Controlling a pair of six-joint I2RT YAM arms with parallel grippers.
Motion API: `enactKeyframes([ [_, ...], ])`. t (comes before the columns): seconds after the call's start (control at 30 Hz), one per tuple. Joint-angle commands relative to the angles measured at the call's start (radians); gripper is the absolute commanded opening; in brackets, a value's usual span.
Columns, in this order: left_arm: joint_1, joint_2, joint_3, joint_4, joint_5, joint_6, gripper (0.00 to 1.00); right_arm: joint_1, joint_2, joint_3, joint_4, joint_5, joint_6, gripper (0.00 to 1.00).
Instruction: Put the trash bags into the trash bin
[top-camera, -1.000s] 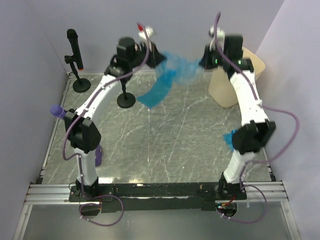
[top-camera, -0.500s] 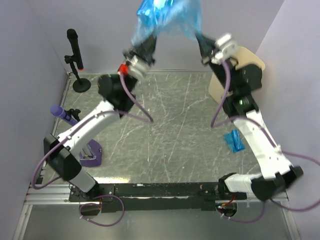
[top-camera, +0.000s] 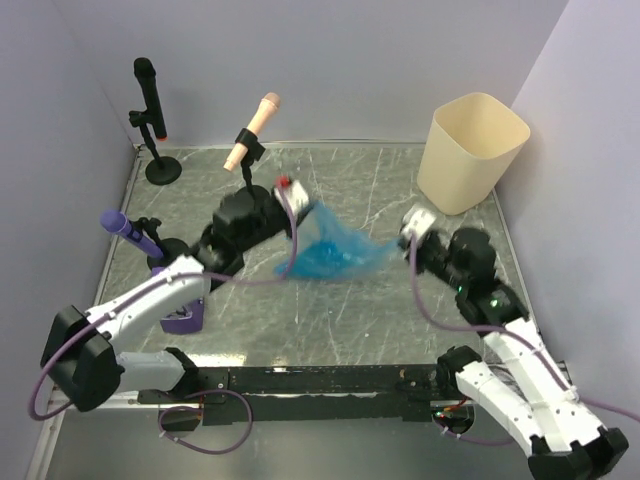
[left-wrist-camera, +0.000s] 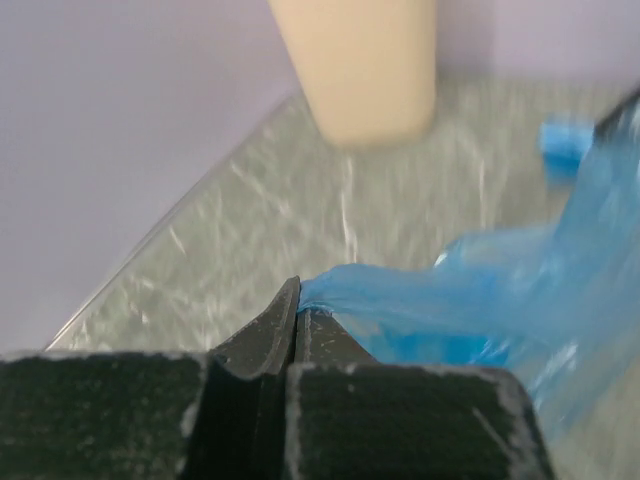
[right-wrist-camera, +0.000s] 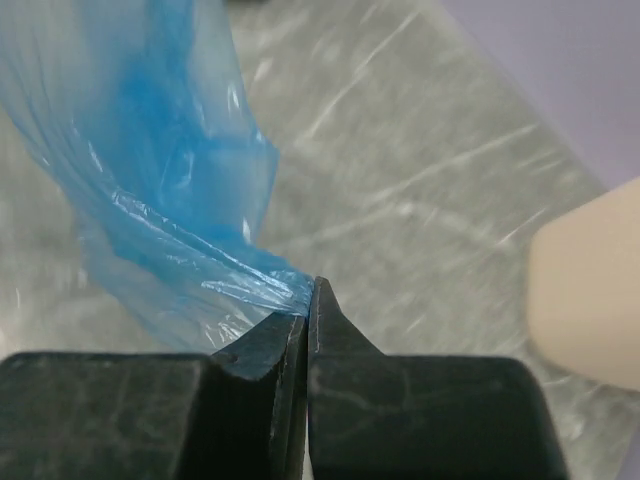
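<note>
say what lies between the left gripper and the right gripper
A translucent blue plastic trash bag, pinched by the left gripper and the right gripper at opposite edges, seen in the top external view.

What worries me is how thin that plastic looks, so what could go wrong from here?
1. The left gripper and right gripper each pinch only a thin edge of the blue trash bag; it may slip or tear if stretched.
2. The bag hangs low, so it could snag the trash bin rim or tip it.
3. The left arm passes close to the beige microphone; a swing could knock it.
</note>
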Motion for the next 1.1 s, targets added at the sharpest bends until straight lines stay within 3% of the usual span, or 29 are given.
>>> enactKeyframes([
  [0.0, 0.033, 0.153, 0.301, -0.241, -0.127, -0.341, 0.01, -0.032, 0.226, 0.244, 0.021, 0.086, 0.217, 0.00],
  [0.1, 0.134, 0.316, 0.537, -0.324, -0.173, -0.511, 0.01, -0.115, 0.457, 0.459, 0.036, 0.084, 0.264, 0.00],
  [0.13, 0.170, 0.368, 0.629, -0.377, -0.198, -0.530, 0.01, -0.133, 0.533, 0.604, 0.031, 0.100, 0.273, 0.00],
  [0.27, 0.228, 0.614, 1.248, -0.513, -0.219, -0.512, 0.01, -0.170, 0.836, 1.182, -0.015, 0.153, 0.298, 0.00],
  [0.33, 0.230, 0.666, 1.432, -0.466, -0.222, -0.472, 0.01, -0.168, 0.942, 1.460, -0.033, 0.114, 0.302, 0.00],
  [0.4, 0.228, 0.636, 1.448, -0.287, -0.196, -0.434, 0.01, -0.147, 0.944, 1.593, 0.042, 0.088, 0.291, 0.00],
  [0.5, 0.192, 0.477, 1.240, 0.217, -0.134, -0.315, 0.01, -0.081, 0.774, 1.384, 0.418, 0.057, 0.201, 0.00],
  [0.57, 0.103, 0.444, 1.164, 0.401, -0.136, -0.019, 0.01, -0.022, 0.663, 1.122, 0.751, 0.049, 0.042, 0.00],
  [0.63, 0.015, 0.444, 1.057, 0.617, -0.158, 0.195, 0.01, 0.025, 0.599, 0.960, 0.841, 0.045, -0.069, 0.00],
  [0.7, -0.017, 0.455, 0.902, 0.719, -0.187, 0.240, 0.02, 0.036, 0.565, 0.792, 0.808, 0.096, -0.113, 0.00],
  [0.77, -0.019, 0.430, 0.687, 0.652, -0.163, 0.258, 0.01, 0.029, 0.560, 0.597, 0.710, 0.207, -0.169, 0.00],
  [0.8, -0.017, 0.404, 0.540, 0.550, -0.128, 0.260, 0.01, 0.029, 0.563, 0.510, 0.573, 0.225, -0.217, 0.00],
  [0.83, -0.011, 0.354, 0.420, 0.376, -0.004, 0.316, 0.01, 0.031, 0.556, 0.419, 0.359, 0.186, -0.279, 0.00],
  [0.9, -0.010, 0.204, 0.202, -0.142, 0.255, 0.594, 0.01, 0.019, 0.371, 0.215, 0.056, -0.025, -0.381, 0.00],
  [0.93, -0.007, 0.116, 0.085, -0.201, 0.288, 0.609, 0.01, 0.016, 0.218, 0.097, -0.014, -0.120, -0.438, 0.00],
  [0.97, 0.007, 0.058, 0.022, -0.163, 0.260, 0.426, 0.01, 0.016, 0.059, 0.011, -0.053, -0.168, -0.478, 0.00],
  [1.07, 0.024, -0.013, 0.018, -0.195, 0.255, 0.337, 0.01, 0.028, -0.209, -0.102, -0.151, -0.262, -0.474, 0.00],
])
